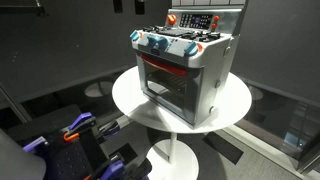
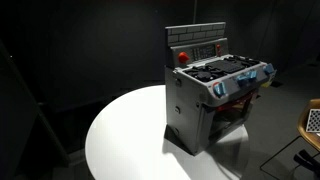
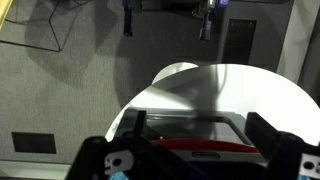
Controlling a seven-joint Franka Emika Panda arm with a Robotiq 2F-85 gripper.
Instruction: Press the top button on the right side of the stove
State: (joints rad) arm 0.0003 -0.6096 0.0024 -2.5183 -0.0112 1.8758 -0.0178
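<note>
silver-grey stove, red door handle, white table

In an exterior view the camera sits high, off the door corner of the stove. It looks down so that the door, the knob row and one grey side all show, with the round white surface almost whole beneath the stove.

In an exterior view the camera stands off the plain side wall of the stove, slightly above its top. It faces across the surface.

Both exterior views share the stove and the surface.

The wrist view hangs near and above the stove. It looks past the stove to the surface and the floor beyond, with the spread fingers of the claw at the bottom corners.
</note>
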